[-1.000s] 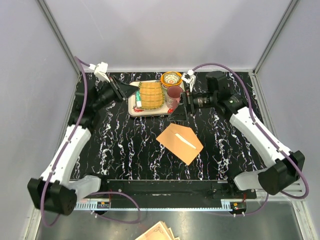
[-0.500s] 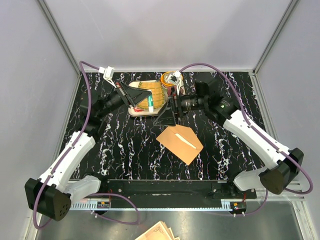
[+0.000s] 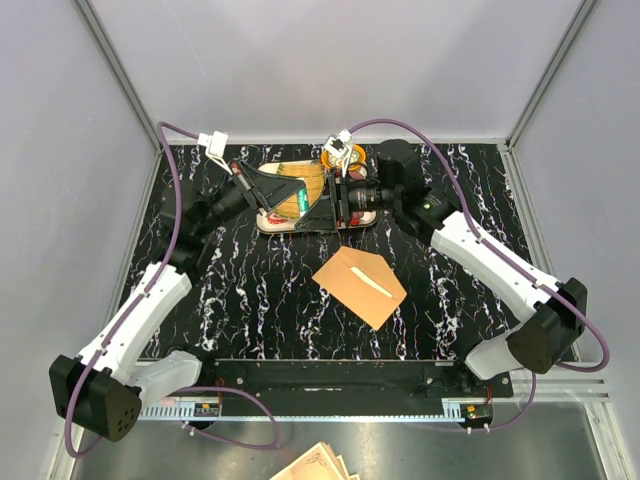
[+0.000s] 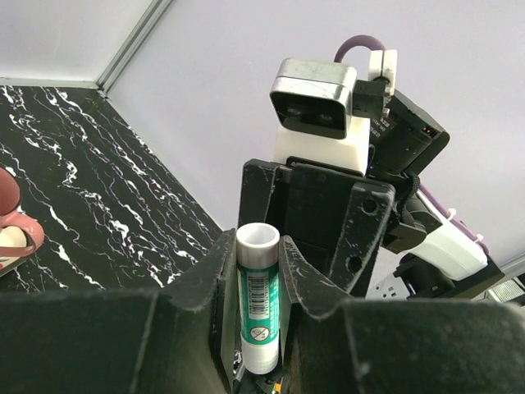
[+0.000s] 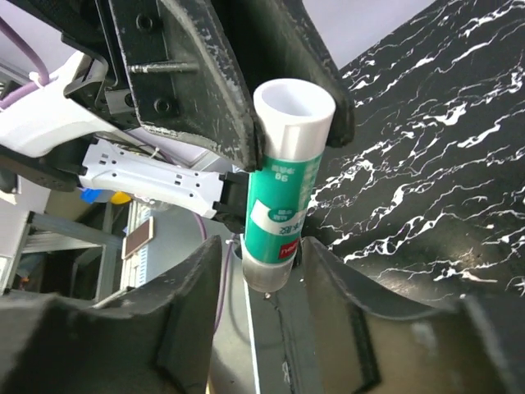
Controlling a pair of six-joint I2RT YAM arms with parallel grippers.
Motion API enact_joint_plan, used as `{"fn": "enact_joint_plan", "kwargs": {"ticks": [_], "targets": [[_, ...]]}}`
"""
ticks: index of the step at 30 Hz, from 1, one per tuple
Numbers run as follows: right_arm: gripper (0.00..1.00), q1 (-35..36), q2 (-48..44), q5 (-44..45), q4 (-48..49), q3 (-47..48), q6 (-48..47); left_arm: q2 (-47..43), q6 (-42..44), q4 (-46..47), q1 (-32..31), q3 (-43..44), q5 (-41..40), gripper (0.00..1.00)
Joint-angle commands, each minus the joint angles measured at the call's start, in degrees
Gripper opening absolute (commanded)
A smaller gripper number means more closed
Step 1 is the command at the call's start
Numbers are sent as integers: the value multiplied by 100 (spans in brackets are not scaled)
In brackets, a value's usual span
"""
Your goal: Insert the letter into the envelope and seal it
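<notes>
The orange-tan envelope [image 3: 360, 286] lies flat mid-table with a thin white strip on it. The letter is out of view. My left gripper [image 3: 286, 196] hovers over the tray, shut on a green-and-white glue stick [image 4: 259, 295], which it holds by the body. Facing it, my right gripper [image 5: 264, 256] is open, its jaws on either side of the stick's clear cap end [image 5: 276, 271]. A gap shows beside the left finger [image 5: 184, 304]. In the top view both grippers meet at the stick [image 3: 299, 204].
A white tray [image 3: 268, 224] at the back holds a yellow ridged item [image 3: 306, 177]. An orange bowl [image 3: 336, 156] stands behind it. A maroon cup [image 4: 8, 215] shows at the left wrist view's edge. Ornate beige papers [image 3: 315, 465] lie below the table's front rail.
My right arm has swung left to meet the left gripper, and its jaws have narrowed around the glue stick's cap end. The left gripper raised the stick over the tray.
</notes>
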Motion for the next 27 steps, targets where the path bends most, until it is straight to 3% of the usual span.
{"fn": "enact_joint_plan", "kwargs": {"ticks": [1, 2, 6, 7, 27], "targets": [[42, 70, 10, 73, 426, 253, 172, -2, -157, 421, -10, 52, -114, 0], [31, 79, -7, 81, 426, 244, 164, -2, -175, 421, -19, 43, -140, 0], [2, 79, -60, 73, 409, 60, 129, 15, -210, 351, 51, 52, -228, 0], [0, 79, -86, 73, 392, 7, 128, 33, -236, 368, 95, 78, -219, 0], [0, 395, -684, 380, 417, -1241, 172, 560, -526, 412, 596, 553, -737, 0]]}}
